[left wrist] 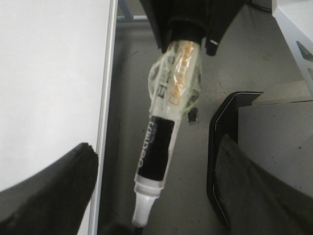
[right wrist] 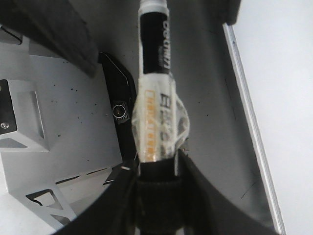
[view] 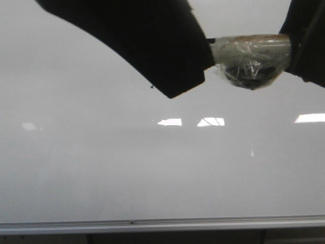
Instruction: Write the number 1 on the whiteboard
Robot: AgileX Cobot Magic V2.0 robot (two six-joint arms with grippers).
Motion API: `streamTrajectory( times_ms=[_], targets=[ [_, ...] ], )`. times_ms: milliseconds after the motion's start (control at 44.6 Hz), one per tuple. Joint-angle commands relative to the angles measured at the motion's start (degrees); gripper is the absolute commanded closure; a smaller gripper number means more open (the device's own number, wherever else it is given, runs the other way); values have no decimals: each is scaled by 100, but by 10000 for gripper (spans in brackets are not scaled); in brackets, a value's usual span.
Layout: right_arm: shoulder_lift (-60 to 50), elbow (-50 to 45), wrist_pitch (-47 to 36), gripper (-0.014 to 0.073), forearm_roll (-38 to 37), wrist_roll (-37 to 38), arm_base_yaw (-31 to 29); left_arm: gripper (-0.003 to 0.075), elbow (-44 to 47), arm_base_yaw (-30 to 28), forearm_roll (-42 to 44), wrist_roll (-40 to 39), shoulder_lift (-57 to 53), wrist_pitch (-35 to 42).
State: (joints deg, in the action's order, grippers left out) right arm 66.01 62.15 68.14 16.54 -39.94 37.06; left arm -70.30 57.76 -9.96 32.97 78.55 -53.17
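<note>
The whiteboard fills the front view, with its silver rail along the bottom edge. No number 1 stroke shows on it, only a tiny dark speck. My right gripper is shut on the rear end of a black marker wrapped in clear tape. In the front view it holds the marker level in front of the board's top right. My left gripper is open, with its fingers wide on either side of the marker, not touching it. One left finger hides the marker's tip in the front view.
Bright light reflections lie across the board. Beside the board's edge is a grey surface. A silver metal base with a black rim stands close by; it also shows in the left wrist view.
</note>
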Motion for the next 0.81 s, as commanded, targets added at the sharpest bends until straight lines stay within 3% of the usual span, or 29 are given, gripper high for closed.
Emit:
streamTrajectory(
  times_ms=[0,112,538,628,785],
  targets=[
    [-96,127,-152,573,157,-45,21,228,-190,44,-121,2,-98,305],
    [-96,127,-152,573,157,-45,21,253,-190,44,-121,2,-98,305],
    [-96,127,-151,570,152,-45,21,626,-190,44,-121,2,-98,199],
    [-96,127,-151,529,152,-45,21,678,-190,44,-111,2,-98,190],
    [-96,127,-151,376,152,-45,21,737,-190,44,-98,2,-98,186]
  ],
)
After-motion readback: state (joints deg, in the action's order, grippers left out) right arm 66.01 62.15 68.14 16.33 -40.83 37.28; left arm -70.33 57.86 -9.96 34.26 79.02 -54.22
